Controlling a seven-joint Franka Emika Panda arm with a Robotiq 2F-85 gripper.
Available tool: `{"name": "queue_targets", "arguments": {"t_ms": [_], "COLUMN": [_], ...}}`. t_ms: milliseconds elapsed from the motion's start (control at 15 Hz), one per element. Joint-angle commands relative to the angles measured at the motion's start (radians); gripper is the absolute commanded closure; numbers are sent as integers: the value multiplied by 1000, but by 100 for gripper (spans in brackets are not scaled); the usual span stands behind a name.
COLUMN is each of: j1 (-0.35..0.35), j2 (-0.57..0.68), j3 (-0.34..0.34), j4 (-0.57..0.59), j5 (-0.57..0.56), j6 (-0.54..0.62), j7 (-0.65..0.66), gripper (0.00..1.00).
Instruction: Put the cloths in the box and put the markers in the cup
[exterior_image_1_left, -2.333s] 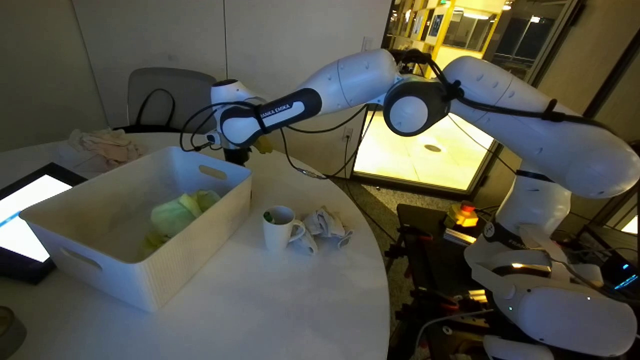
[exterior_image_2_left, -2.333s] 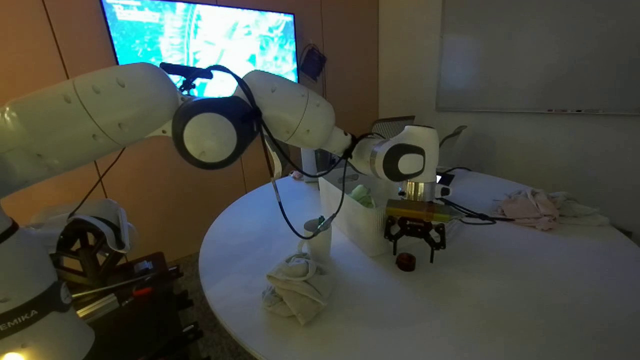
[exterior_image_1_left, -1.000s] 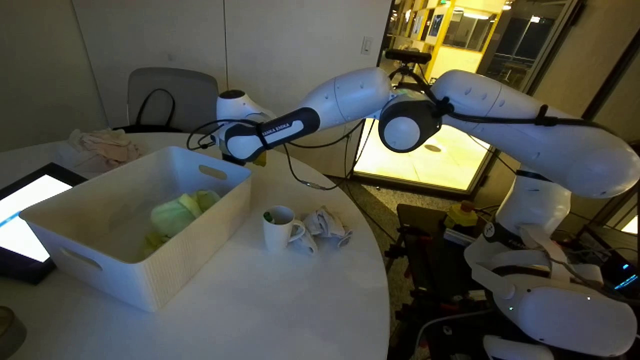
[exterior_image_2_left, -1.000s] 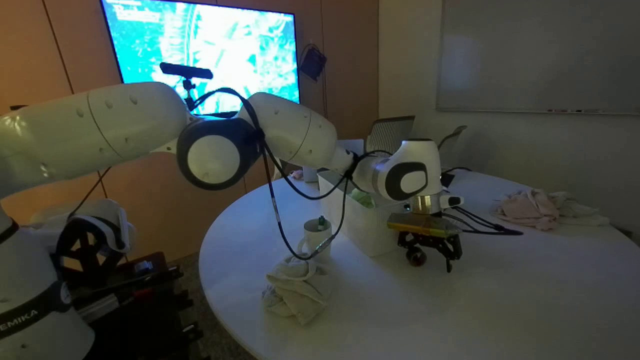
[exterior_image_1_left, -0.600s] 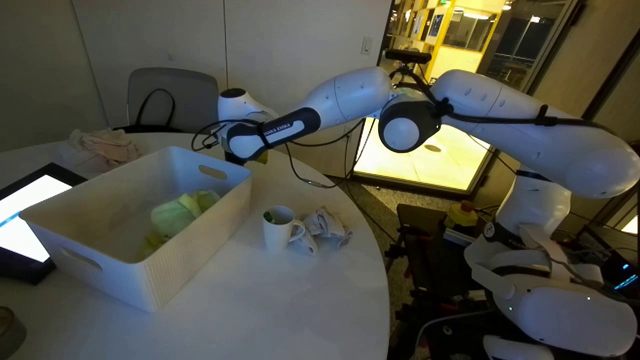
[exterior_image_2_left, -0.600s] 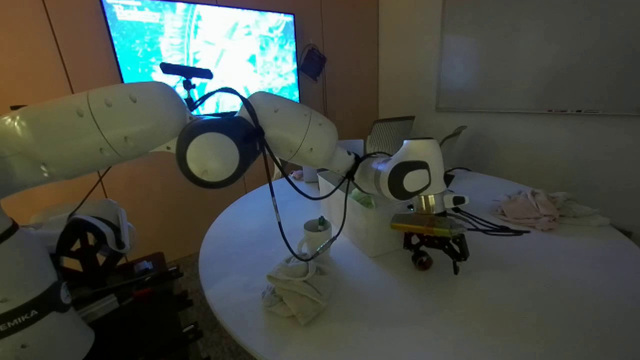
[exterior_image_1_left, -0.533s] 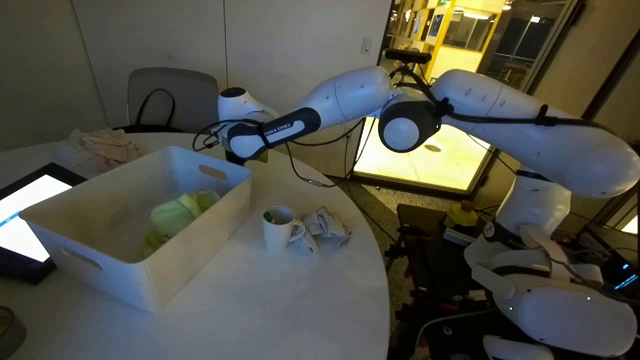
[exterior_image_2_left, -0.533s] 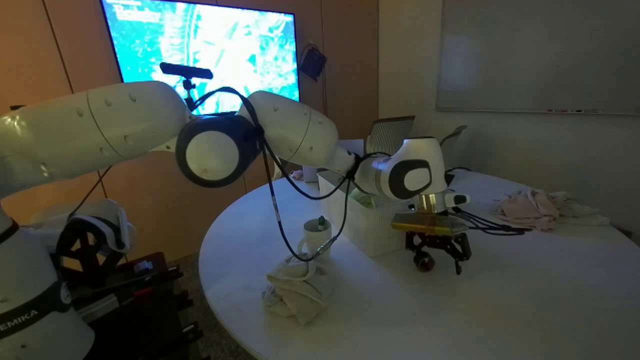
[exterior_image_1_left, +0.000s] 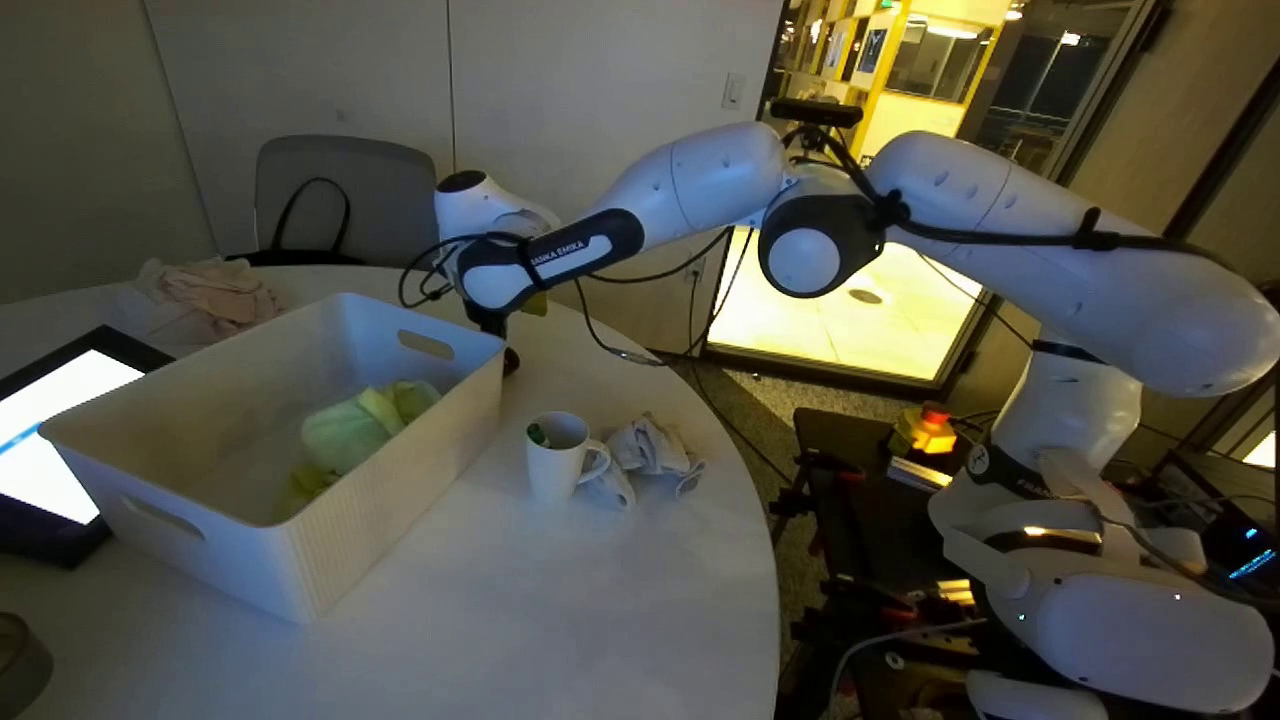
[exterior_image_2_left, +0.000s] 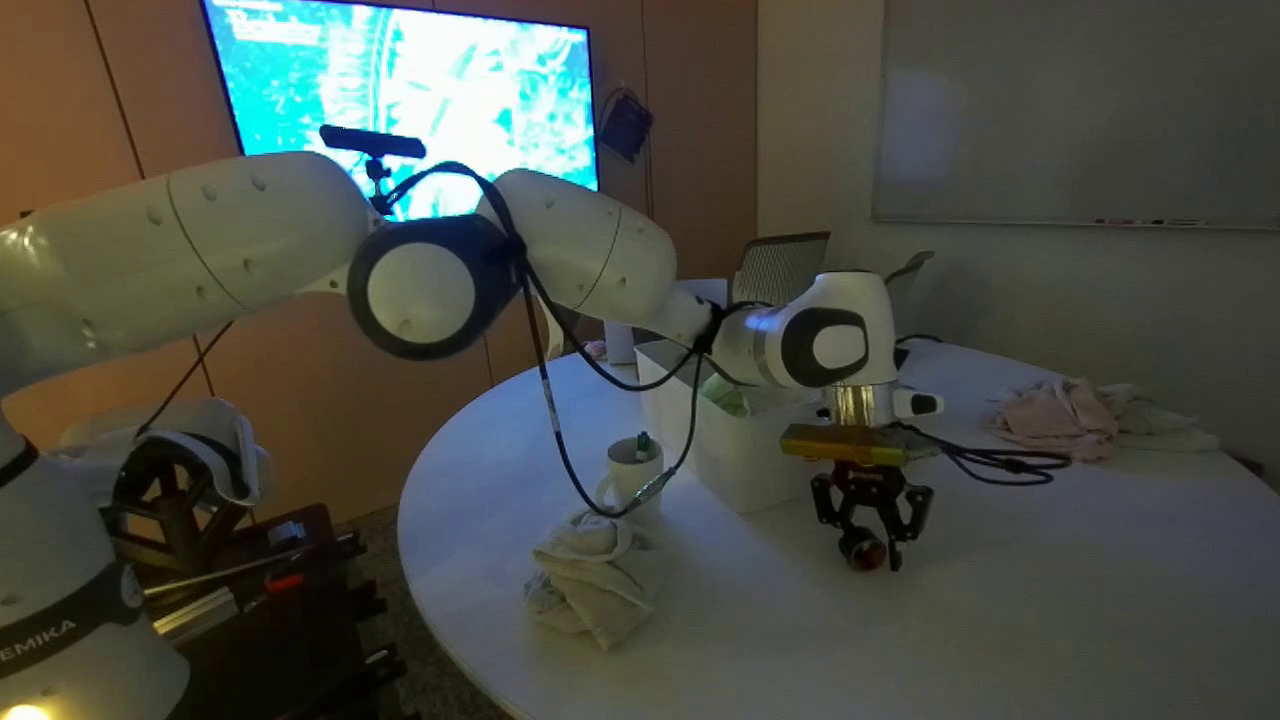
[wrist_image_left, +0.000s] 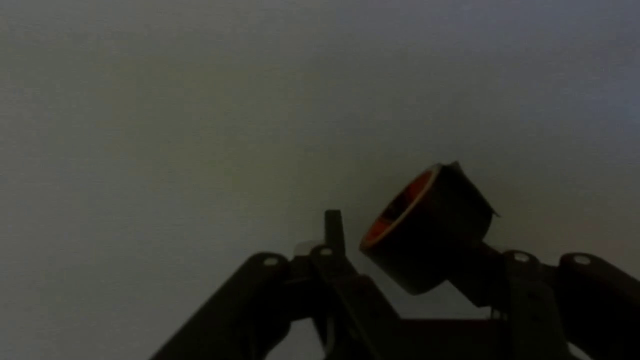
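Outside the ribbed white plastic box (exterior_image_1_left: 400, 480), leaves crumpled beige cloth (exterior_image_1_left: 655, 452) beside the white mug (exterior_image_1_left: 555, 475). At a dark red-cored tape roll (wrist_image_left: 442, 237), draws black fingers (wrist_image_left: 334, 231) closer than moments ago, though still apart: probably a detour from boxing cloth.

Beyond the round white table (exterior_image_2_left: 1000, 620) hang a lit television (exterior_image_2_left: 470, 85) and a whiteboard (exterior_image_2_left: 1080, 110); a grey chair (exterior_image_1_left: 380, 195) stands by it.
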Motion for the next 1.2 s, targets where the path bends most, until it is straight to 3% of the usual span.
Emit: {"name": "queue_targets", "arguments": {"t_ms": [0,133,533,1000,1133], "j1": [11,13,31,102,101], "j2": [-47,-67,-190,-398,-452], "j3": [-4,-2,11,15,46], "j4": [-75,-93,-228,-509,-594], "j5": [-9,-9,-17,-38,-68], "j6": [-87,-135,-219,-171,-154], "j7": [-17,-25,-113,-177,-153], "gripper": [80,93,91,91,91]}}
